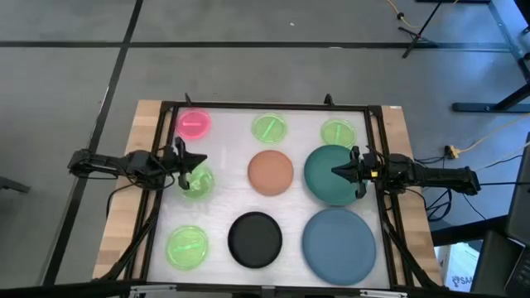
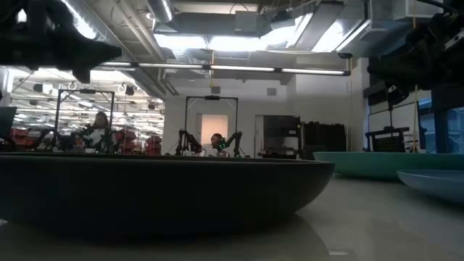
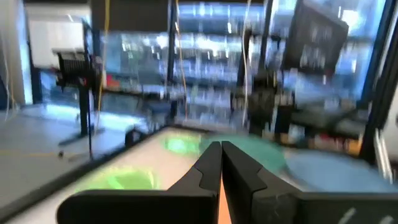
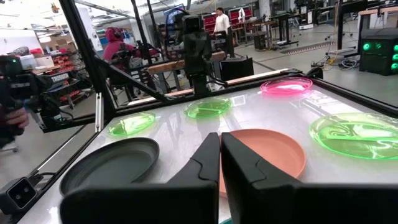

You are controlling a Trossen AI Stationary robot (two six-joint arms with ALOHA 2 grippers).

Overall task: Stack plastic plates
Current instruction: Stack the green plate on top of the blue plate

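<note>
Several round plates lie flat and apart on the white table. In the high view they are a pink plate (image 1: 194, 124), neon-green plates (image 1: 269, 127) (image 1: 338, 132) (image 1: 197, 180) (image 1: 187, 247), an orange-tan plate (image 1: 271, 172), a teal-green plate (image 1: 327, 186), a black plate (image 1: 255, 239) and a blue-grey plate (image 1: 339, 246). My left gripper (image 1: 203, 161) (image 3: 220, 149) is shut and hovers over a neon-green plate's edge. My right gripper (image 1: 334, 172) (image 4: 220, 140) is shut above the teal-green plate, pointing at the orange-tan plate (image 4: 273, 152).
A dark frame (image 1: 265, 106) borders the white tabletop, with wooden edges outside it. In the low view the black plate (image 2: 159, 188) fills the foreground. People stand in the room beyond the table.
</note>
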